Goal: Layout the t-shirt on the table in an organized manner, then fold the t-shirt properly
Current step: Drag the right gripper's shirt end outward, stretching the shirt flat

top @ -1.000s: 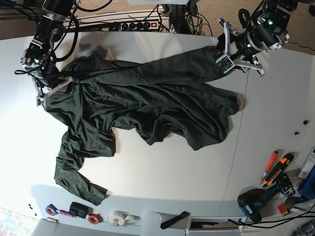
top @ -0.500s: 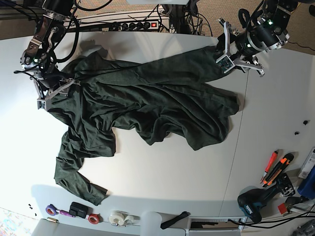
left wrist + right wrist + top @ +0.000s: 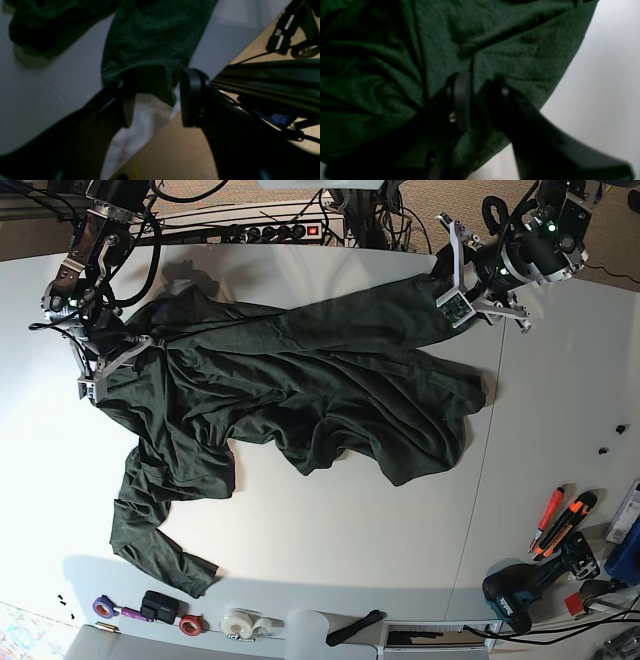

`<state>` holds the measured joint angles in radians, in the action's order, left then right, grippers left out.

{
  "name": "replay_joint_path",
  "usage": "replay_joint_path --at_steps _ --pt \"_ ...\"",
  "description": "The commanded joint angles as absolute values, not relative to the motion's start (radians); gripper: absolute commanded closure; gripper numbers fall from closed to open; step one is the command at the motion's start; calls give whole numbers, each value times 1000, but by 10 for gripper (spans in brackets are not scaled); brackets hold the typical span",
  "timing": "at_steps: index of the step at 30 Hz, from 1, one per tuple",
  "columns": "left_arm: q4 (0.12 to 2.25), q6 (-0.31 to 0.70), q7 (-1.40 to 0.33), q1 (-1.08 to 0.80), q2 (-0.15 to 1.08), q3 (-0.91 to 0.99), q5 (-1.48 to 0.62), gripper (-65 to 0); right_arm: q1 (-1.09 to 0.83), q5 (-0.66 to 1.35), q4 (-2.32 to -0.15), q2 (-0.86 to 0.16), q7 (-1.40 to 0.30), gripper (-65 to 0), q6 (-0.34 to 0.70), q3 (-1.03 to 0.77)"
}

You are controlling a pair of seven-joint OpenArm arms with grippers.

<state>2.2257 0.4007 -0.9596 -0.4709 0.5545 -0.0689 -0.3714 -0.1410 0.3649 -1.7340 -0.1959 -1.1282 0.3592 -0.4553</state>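
The t-shirt [image 3: 300, 390] sprawls crumpled across the table [image 3: 330, 540], right fingers [image 3: 462, 100] closing on its edge and left fingers [image 3: 127, 100] spread around a cuff, so uneven pulling could bunch it

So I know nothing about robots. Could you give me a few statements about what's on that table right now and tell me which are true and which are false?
1. The t-shirt is neatly folded into a square. False: it lies spread out and wrinkled on the table.
2. The left gripper has its jaws apart around a sleeve cuff. True.
3. The right gripper hangs over bare table. False: its jaws are nearly together, with green fabric between them.
4. One long sleeve trails toward the table's near edge. True.
5. Hand tools lie on top of the shirt. False: they lie off to the side, apart from it.
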Motion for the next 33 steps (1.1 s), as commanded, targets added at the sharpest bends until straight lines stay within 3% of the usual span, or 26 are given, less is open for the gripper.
replay_joint_path --at_steps 1,6,21,33 --pt "2242 401 -941 -471 562 -63 -379 -288 -131 366 -1752 -208 -1120 -102 350 -457" --pt "2242 401 -941 -471 562 -63 -379 -288 -131 366 -1752 -208 -1131 0 346 -458" --pt "2242 402 -934 -468 562 -63 -379 -287 -255 360 -2005 -211 -1179 0 346 -562" --pt "2242 402 -934 -468 562 -63 -379 -287 -366 313 -2008 -210 -1175 0 343 -641"
